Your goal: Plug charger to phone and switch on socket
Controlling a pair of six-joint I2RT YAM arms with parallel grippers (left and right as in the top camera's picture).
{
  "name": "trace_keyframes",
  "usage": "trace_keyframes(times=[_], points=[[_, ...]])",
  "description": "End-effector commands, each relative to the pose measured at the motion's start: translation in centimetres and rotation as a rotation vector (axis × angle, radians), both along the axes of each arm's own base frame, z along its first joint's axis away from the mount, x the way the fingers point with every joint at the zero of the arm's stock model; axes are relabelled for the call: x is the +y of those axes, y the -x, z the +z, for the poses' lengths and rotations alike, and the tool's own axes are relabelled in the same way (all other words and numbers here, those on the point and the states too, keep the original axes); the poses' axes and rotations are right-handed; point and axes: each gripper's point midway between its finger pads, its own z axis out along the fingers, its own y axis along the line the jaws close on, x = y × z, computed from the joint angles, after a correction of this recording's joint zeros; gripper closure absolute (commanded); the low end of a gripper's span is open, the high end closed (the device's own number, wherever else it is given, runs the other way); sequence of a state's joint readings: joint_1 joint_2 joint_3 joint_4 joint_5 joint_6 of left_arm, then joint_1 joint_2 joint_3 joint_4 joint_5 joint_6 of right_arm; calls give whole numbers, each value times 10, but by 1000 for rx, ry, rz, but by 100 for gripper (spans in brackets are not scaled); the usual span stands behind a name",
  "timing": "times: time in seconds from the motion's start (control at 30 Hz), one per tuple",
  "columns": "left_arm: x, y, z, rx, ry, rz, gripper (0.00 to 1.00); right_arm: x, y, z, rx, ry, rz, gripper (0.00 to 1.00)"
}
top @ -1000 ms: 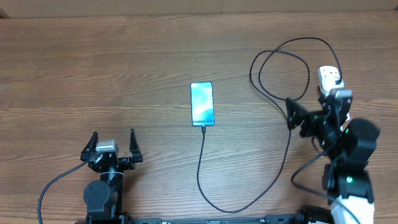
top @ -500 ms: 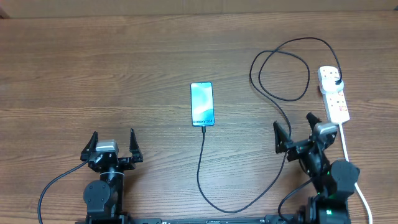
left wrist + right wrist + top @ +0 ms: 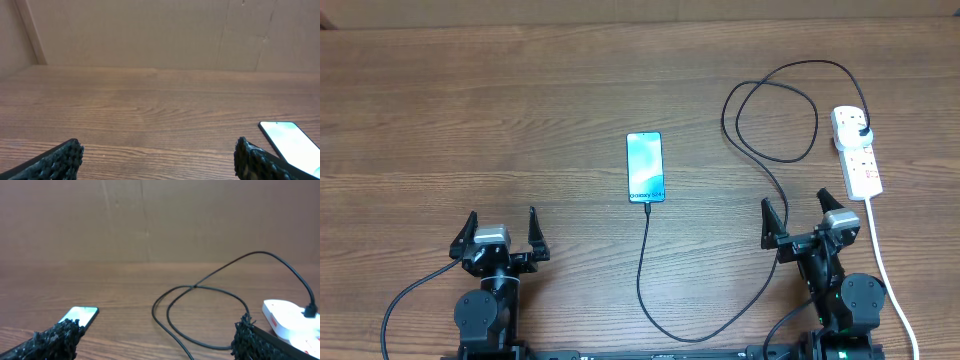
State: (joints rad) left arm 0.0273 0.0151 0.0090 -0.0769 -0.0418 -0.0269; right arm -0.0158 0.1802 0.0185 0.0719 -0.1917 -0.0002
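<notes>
I have both arms parked at the near edge of the counter point(image 3: 470, 100). The left end effector point(image 3: 501, 222) stands with its jaws spread wide and nothing between them, and the right end effector point(image 3: 794, 212) is just as wide and just as empty. The phone point(image 3: 645, 167) lies flat around the middle of the counter, its long sides pointing to the far and near edges and its screen glowing cyan. There is a line of small dark lettering at its near end, too small for me to read with any confidence. The charger point(image 3: 642, 265) meets the phone's near short edge. Its black cable then runs toward the near edge, bends right, climbs past the right end effector and makes a loose double loop. It ends at a black plug point(image 3: 861, 130) seated in the farthest outlet of the socket point(image 3: 857, 152). That white strip lies close to the right edge, with red markings on it that I cannot make out. Its thick white lead point(image 3: 882, 262) trails toward the near edge beside the right arm. I cannot tell how the switches stand.
</notes>
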Motion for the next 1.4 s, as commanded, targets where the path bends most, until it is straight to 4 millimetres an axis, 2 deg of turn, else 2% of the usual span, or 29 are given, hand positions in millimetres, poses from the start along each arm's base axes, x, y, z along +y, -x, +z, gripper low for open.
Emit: trace_keyframes(times=[0.0, 0.13, 0.3, 1.37], points=[[4, 1, 1, -11, 13, 19, 0, -8, 3, -6, 9, 4, -58, 0], [4, 1, 1, -11, 13, 19, 0, -11, 6, -13, 35, 4, -74, 0], [4, 1, 1, -11, 13, 19, 0, -12, 9, -1, -19, 3, -83, 0], [4, 1, 1, -11, 13, 19, 0, -8, 9, -1, -28, 54, -56, 0]])
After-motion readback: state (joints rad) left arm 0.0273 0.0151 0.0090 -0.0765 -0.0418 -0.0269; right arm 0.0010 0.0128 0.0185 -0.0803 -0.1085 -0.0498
